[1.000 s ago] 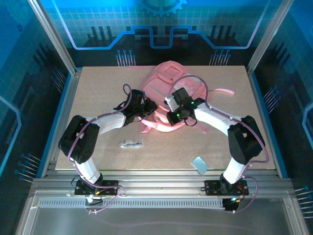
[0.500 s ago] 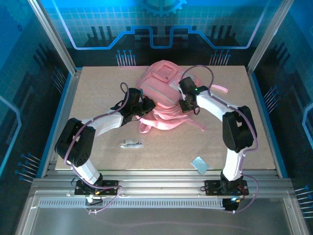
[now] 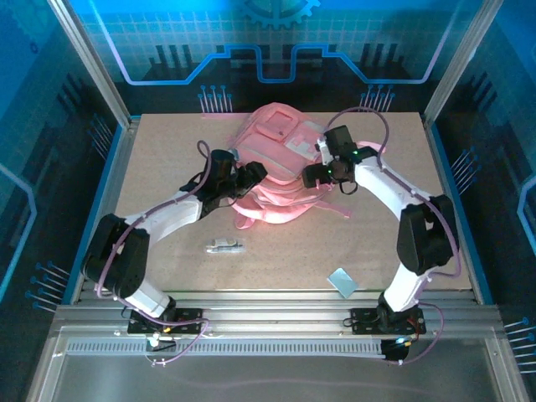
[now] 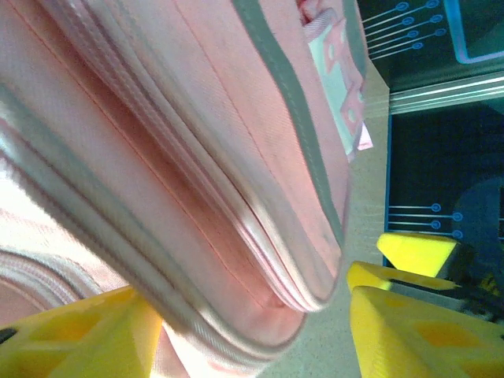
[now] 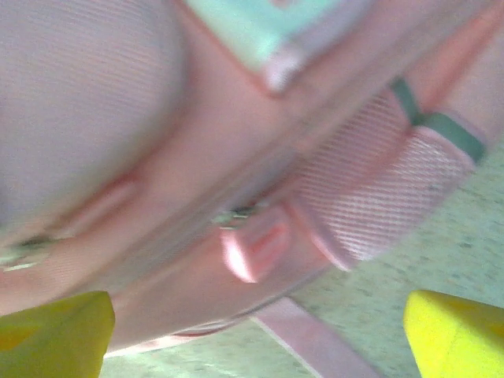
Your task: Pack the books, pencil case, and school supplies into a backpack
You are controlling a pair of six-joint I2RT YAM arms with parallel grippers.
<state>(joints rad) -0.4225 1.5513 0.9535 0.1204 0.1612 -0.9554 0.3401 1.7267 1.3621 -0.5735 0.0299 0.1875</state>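
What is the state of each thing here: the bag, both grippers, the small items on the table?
backpack: lying on the table, front pockets up.
left gripper: open, jaws either side of the backpack's edge.
right gripper: open, close to the backpack's side.
pen-like stick: lying flat on the table, not packed.
pale blue rectangle: lying flat near the table's front edge, not packed.

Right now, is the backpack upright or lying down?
Lying down: backpack flat on the table, front pockets facing up, straps trailing toward the arms.
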